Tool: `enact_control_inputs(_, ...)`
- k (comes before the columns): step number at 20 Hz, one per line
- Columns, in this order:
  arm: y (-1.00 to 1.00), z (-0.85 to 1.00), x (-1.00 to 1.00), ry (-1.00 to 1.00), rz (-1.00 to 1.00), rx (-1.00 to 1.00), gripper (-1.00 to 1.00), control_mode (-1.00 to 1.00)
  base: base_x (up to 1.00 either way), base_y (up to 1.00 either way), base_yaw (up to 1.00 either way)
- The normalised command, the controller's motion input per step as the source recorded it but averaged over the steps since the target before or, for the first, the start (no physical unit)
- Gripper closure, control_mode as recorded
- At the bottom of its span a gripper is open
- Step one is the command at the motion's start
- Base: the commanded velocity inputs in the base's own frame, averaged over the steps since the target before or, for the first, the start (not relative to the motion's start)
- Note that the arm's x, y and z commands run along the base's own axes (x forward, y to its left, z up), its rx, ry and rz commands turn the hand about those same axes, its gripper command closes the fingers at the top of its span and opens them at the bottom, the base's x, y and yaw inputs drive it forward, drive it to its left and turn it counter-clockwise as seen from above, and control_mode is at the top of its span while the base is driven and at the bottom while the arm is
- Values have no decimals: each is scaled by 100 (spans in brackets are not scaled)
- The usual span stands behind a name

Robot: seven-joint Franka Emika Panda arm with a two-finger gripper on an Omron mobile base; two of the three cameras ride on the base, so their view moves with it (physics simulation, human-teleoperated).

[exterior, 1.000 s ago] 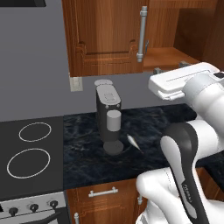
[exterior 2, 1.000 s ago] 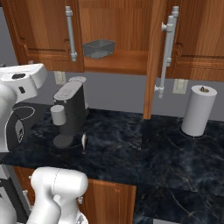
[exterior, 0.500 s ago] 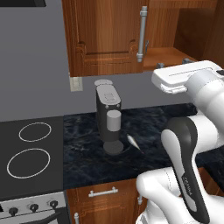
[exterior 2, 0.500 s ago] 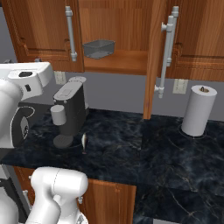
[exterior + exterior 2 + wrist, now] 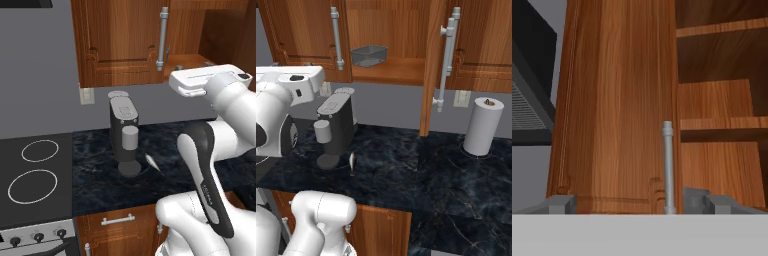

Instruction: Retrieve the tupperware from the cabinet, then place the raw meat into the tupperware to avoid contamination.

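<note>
tupperware (image 5: pixel 369 55) inside cabinet (image 5: pixel 406 30)

Over the last second the arm's white hand (image 5: pixel 207 80) rises a little and swings toward 12 o'clock in the left base view, toward 1 o'clock in the right base view, its tip now reaching the edge of the cabinet (image 5: pixel 301 35) door; the forearm lifts with it, uncovering more of the coffee machine (image 5: pixel 336 127)
</note>
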Motion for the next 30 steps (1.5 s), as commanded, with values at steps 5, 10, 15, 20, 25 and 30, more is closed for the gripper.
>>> enact_control_inputs(5,-11,0,38,0,-3,4,-100,-100,0,0,0)
enact_control_inputs(10,-4,0,40,0,-1,1,-100,-100,0,0,0)
enact_control_inputs(15,-1,0,44,0,0,1,-100,-100,0,0,0)
enact_control_inputs(20,-10,0,36,0,0,1,-100,-100,0,0,0)
enact_control_inputs(25,-5,0,39,0,0,0,-100,-100,0,0,0)
enact_control_inputs(30,0,-1,44,0,0,0,-100,-100,0,0,0)
